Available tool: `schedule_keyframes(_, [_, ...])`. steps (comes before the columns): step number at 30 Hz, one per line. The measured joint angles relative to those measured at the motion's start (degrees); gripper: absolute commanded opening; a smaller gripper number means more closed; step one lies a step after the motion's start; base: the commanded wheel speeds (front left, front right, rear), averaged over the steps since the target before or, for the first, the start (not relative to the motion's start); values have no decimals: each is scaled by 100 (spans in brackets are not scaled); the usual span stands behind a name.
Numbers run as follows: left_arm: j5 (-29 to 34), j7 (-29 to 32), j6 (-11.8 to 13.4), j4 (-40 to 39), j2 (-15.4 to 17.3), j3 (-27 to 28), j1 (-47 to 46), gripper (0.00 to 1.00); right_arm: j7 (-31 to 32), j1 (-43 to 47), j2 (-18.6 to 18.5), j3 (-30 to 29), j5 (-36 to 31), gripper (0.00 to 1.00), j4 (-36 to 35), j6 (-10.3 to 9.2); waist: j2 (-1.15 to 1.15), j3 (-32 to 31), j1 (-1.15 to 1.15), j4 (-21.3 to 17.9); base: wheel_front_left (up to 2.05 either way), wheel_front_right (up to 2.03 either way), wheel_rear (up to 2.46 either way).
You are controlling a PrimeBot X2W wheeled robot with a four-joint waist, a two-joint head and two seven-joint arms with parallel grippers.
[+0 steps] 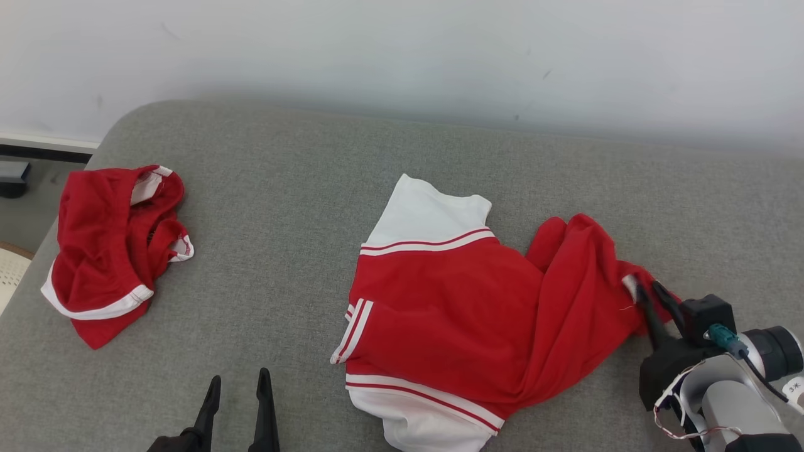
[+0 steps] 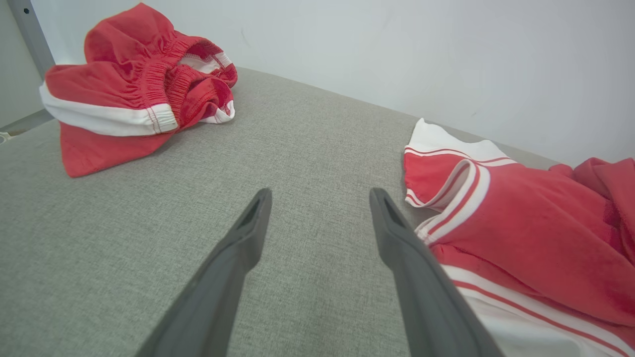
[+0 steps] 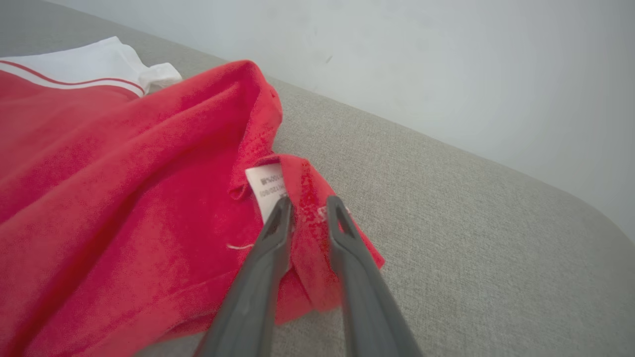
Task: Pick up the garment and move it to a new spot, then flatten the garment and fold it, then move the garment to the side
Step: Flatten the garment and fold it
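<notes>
The garment (image 1: 452,301), a red shirt with white sleeves and stripes, lies crumpled on the grey cushion (image 1: 282,188), its right part bunched. My right gripper (image 1: 647,285) is at the shirt's right edge. In the right wrist view its fingers (image 3: 278,233) stand half closed on either side of a raised fold of the garment (image 3: 124,173), next to a white label (image 3: 268,186); I cannot tell if they pinch it. My left gripper (image 1: 240,376) rests open over bare cushion, left of the shirt's sleeve. The left wrist view shows the gripper (image 2: 320,191) empty, the garment (image 2: 521,218) to its right.
A second red piece with white trim (image 1: 107,251), also seen as bunched red shorts (image 2: 129,84), lies at the cushion's far left. A pale wall (image 1: 402,56) runs behind. The cushion's left edge drops to the floor (image 1: 25,207).
</notes>
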Motion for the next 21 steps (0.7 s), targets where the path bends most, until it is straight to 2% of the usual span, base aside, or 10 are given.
schedule_keyframes(4, [-20,0,27,0,0,23,-3,100,0,-190,47,-185,0,0,116,0,0,38,1,18,0,0,0])
schedule_keyframes(11, [-24,0,33,9,1,64,42,100,0,140,121,-513,644,0,-503,0,0,-127,1,-106,0,0,0])
schedule_keyframes(15, [-40,0,30,2,0,71,169,100,119,1267,-91,-792,1635,0,-1606,0,0,-306,0,-400,0,0,0])
schedule_keyframes(18, [-63,0,26,-2,-3,65,240,100,692,2092,-97,-1056,2495,0,-2435,0,0,-339,0,-525,0,0,0])
schedule_keyframes(21, [-70,0,26,-7,-1,70,240,100,1266,2728,-89,-1101,2908,0,-3025,0,0,-320,0,-594,0,0,0])
